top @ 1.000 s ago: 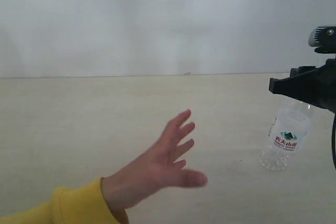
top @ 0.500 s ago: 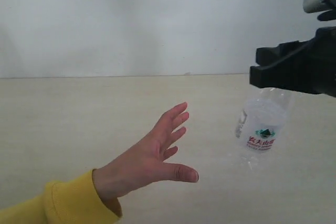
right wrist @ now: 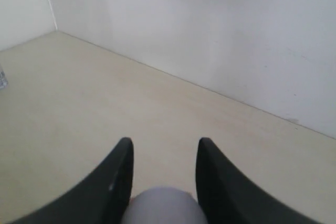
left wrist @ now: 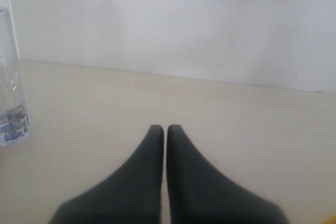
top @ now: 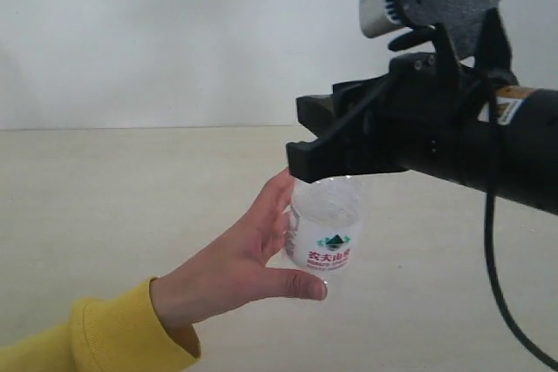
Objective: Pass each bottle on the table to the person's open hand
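Spanning the scene, the pale counter [top: 105, 198] lies below a handover in mid-air. Our right claw [top: 301, 141] is clenched on the neck of a clear water bottle [top: 324, 228], hanging it upright so that, we judge, the body is free to take. The person's open hand [top: 240, 272] cups that body, fingers [top: 277, 198] against its side, thumb [top: 301, 286] just under the base. Our left claw [left wrist: 166, 129], pinched together on nothing, sits near a second clear bottle [left wrist: 10, 87] standing on the counter.

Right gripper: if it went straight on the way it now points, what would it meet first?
Probably nothing close: ahead of the right gripper its wrist view shows only table, then the wall. In the exterior view the person's hand sits below its tip, against the bottle, so a brush is possible.
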`<state>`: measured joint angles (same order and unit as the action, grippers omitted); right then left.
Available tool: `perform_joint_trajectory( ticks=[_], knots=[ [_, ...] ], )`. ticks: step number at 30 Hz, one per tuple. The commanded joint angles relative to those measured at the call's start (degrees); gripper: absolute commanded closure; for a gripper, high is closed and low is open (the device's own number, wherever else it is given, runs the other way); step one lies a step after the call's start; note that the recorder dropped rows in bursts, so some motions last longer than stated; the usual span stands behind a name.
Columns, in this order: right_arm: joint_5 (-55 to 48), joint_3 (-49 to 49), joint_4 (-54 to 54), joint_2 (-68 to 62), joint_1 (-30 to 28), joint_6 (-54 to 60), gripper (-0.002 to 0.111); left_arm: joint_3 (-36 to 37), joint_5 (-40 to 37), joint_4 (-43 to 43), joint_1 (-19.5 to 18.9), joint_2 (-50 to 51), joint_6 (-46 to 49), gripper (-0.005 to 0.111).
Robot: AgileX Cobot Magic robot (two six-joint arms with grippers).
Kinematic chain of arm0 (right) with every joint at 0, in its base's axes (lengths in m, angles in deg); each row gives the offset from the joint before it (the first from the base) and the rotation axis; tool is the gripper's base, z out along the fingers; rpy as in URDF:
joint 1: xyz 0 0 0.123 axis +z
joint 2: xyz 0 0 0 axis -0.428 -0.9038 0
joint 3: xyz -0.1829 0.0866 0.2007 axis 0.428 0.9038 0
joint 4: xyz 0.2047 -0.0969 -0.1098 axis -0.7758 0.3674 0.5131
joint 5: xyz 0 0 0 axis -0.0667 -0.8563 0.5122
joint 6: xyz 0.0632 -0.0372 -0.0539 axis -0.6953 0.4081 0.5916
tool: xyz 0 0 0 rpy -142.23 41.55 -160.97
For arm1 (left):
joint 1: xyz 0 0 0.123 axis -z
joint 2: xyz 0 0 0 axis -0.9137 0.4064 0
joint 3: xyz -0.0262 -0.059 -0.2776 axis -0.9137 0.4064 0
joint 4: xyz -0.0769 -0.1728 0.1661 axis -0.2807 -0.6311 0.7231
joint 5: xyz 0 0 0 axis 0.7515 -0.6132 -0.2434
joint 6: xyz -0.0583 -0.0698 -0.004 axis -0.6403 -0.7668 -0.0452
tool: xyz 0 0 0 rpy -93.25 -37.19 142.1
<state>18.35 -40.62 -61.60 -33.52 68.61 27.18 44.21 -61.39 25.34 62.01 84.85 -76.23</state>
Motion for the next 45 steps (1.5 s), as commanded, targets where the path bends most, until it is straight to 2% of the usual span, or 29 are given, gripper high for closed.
perform_joint_trajectory(
  ticks=[1,8,10,12,14,16,17,18,19,22,26,28,31,39,45],
  knots=[
    [0.1,-4.0,0.2,-3.1,2.6,0.0,0.109,-0.2,0.3,0.2,-0.2,-0.2,0.1,0.103],
    [1.0,-5.8,0.2,-4.9,3.2,0.2,0.108,-0.2,0.3,0.2,-0.2,-0.2,0.1,0.103],
    [1.8,-5.8,0.2,-4.9,3.2,0.2,0.104,-0.2,0.3,0.2,-0.2,-0.2,0.1,0.103],
    [2.7,-5.8,0.2,-4.8,3.2,0.2,0.091,-0.2,0.3,0.2,-0.2,-0.2,0.1,0.103],
    [3.1,-5.8,0.0,-4.4,3.2,0.2,0.072,-0.2,0.3,0.2,-0.2,-0.2,0.1,0.103],
    [2.4,-5.8,-1.4,-3.8,2.7,0.2,0.045,-0.2,0.3,0.2,-0.2,-0.2,0.1,0.103],
    [1.7,-5.8,-2.8,-3.1,2.2,0.2,0.036,-0.2,0.3,0.2,-0.2,-0.2,0.1,0.103],
    [0.6,-5.8,-4.4,-2.2,1.4,0.6,0.033,-0.2,0.3,0.2,-0.2,-0.2,0.1,0.103],
    [-0.3,-5.8,-5.0,-1.5,0.4,0.9,0.035,-0.2,0.3,0.2,-0.2,-0.2,0.1,0.103],
    [-2.1,-5.8,-5.1,2.0,-3.4,6.2,0.054,-0.2,0.3,0.2,-0.2,-0.2,0.1,0.103],
    [-5.8,-5.7,-5.5,7.6,-11.6,8.9,0.065,-0.2,0.3,0.2,-0.2,-0.2,0.1,0.103],
    [-7.6,-5.2,-5.6,10.5,-16.0,9.3,0.078,-0.2,0.3,0.2,-0.2,-0.2,0.1,0.103],
    [-7.7,-3.0,-5.6,14.7,-20.1,10.0,0.108,-0.2,0.3,0.2,-0.2,-0.2,0.1,0.103],
    [-9.2,1.1,-5.8,21.6,-25.6,15.1,0.108,-0.2,0.3,0.2,-0.2,-0.2,0.1,0.103],
    [-10.5,1.1,-5.8,24.7,-25.4,15.1,0.108,-0.2,0.3,0.2,-0.2,-0.2,0.1,0.103]
  ],
)
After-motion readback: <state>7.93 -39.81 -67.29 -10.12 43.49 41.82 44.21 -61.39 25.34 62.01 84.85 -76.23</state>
